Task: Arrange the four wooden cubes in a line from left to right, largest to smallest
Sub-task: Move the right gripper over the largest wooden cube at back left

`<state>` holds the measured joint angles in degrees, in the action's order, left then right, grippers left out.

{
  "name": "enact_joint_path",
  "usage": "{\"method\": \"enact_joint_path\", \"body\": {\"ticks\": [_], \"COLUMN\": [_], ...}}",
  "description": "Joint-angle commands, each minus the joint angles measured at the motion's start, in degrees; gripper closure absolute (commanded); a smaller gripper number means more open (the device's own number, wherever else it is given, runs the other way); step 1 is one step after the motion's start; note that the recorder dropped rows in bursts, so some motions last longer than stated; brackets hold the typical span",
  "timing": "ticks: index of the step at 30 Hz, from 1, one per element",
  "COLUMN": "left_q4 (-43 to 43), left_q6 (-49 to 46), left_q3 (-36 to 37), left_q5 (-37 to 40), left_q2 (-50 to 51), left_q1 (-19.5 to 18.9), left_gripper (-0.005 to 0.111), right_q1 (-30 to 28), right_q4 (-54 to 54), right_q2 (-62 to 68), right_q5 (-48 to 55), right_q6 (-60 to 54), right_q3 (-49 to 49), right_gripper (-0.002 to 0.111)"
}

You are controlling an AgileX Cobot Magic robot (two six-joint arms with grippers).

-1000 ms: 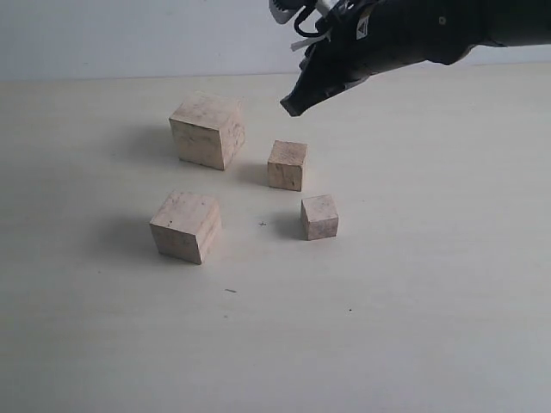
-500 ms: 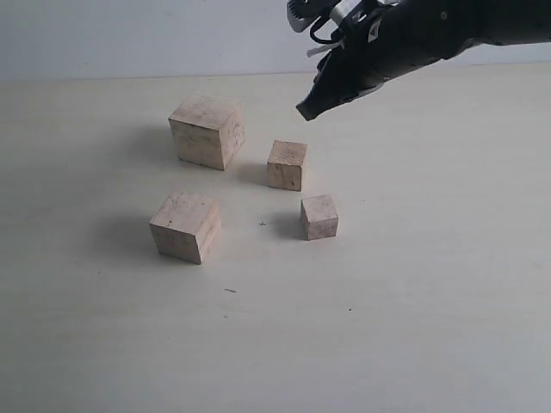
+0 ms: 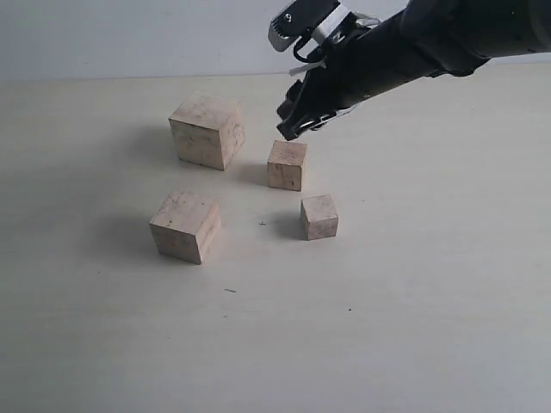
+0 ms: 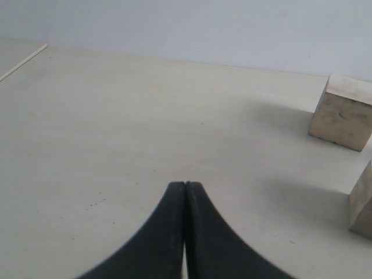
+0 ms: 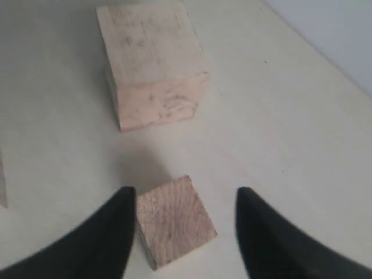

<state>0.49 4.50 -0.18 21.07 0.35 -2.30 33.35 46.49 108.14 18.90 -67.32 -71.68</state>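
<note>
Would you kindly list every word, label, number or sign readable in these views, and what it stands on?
No readable text anywhere.
The largest cube, second cube, third cube and smallest cube show only wood grain; the right arm shows no legible mark.

Glossy black arm [image 3: 435,39], silver bracket [image 3: 297,21] at wrist; pincer fingers [image 5: 102,247] black, tapered.
</note>
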Motion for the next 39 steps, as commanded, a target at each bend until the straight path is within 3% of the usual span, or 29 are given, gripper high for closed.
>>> {"method": "enact_joint_path", "body": {"ticks": [1,2,13,24,28,36,39], "left_q4": [-0.5,-0.5,-0.5,-0.5,-0.5,-0.5,-0.5], "left_q6": [0.3,0.3,0.3,0.3,0.3,0.3,0.3], "left_q3": [0.2,0.2,0.2,0.2,0.2,0.2,0.2], "left_q5": [-0.8,-0.8,-0.8,-0.8,-0.8,-0.8,-0.8], "left_q2": [-0.4,-0.4,-0.4,-0.4,-0.4,-0.4,-0.4], "left_q1": [0.1,0.1,0.1,0.1,0.1,0.1,0.1], "left_gripper": [0.107,0.107,0.107,0.107,0.107,0.107,0.107], "right_q1": [-0.1,-0.1,0.3,0.7,0.7,0.7,0.7], "right_q4": [15.5,17.9,19.4,20.9,21.0,21.5,28.6], "right_q2": [0.1,0.2,2.4,10.3,15.5,18.8,20.3], "right_q5": [-2.3,-3.4,-4.4,1.5,9.6,8.7,9.6], "right_q6": [-11.2,-11.2,-14.4,-19.3,-26.8,-33.0,-38.0], "right_q3": [-0.7,-0.7,-0.9,-10.4,-16.1,-19.0,-20.6], "right_gripper": [0.011,0.003,0.004,0.004,0.004,0.004,0.004]}}
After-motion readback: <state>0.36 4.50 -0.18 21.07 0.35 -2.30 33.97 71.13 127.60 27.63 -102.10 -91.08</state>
